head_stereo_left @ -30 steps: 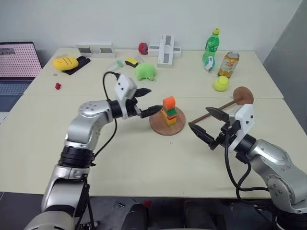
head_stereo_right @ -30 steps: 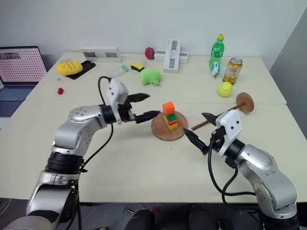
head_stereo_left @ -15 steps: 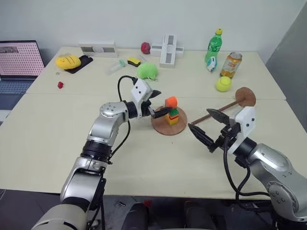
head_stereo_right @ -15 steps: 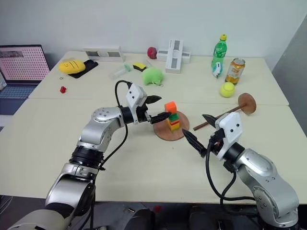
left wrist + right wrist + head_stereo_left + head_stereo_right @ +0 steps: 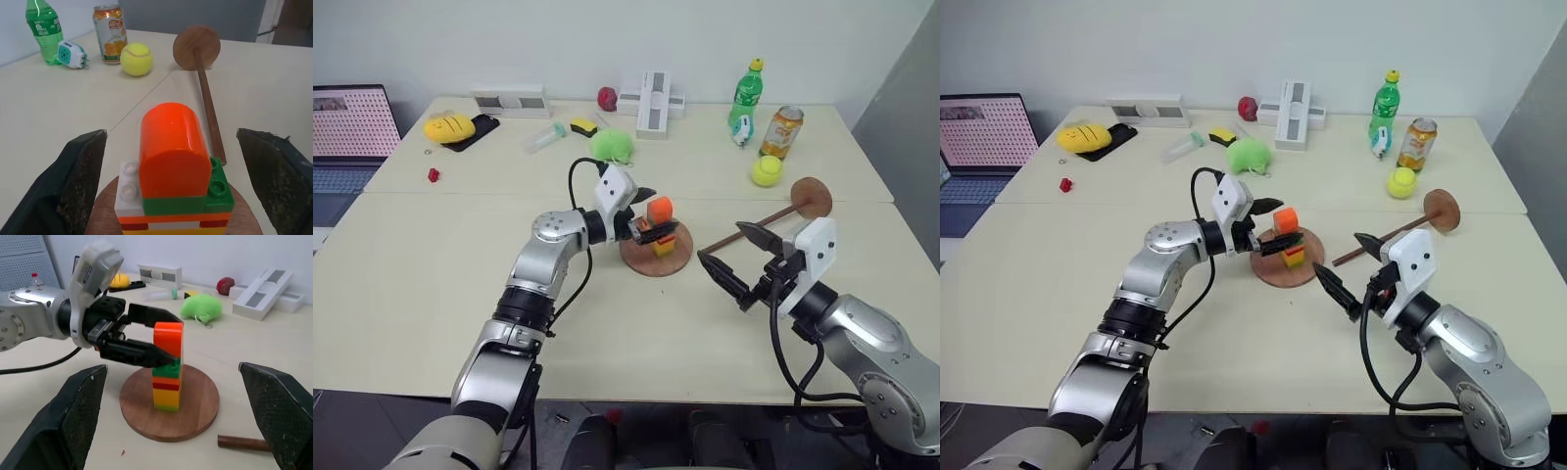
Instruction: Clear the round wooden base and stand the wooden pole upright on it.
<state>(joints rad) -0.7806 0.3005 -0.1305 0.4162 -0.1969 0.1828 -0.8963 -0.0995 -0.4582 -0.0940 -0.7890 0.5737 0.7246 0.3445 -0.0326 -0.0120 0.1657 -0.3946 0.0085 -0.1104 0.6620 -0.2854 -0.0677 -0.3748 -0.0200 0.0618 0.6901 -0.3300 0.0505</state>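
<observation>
The left gripper (image 5: 649, 216) has its jaws open around the block stack (image 5: 657, 226) on the base (image 5: 655, 254), mid-surface. The right gripper (image 5: 741, 259) is open, empty. The pole (image 5: 764, 221) lies right.

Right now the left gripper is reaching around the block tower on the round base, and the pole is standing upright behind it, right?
Not quite. The left gripper does straddle the block tower on the round base, but the pole is lying flat on the table, its small disc end pointing away from the base. The left eye view shows it.
</observation>
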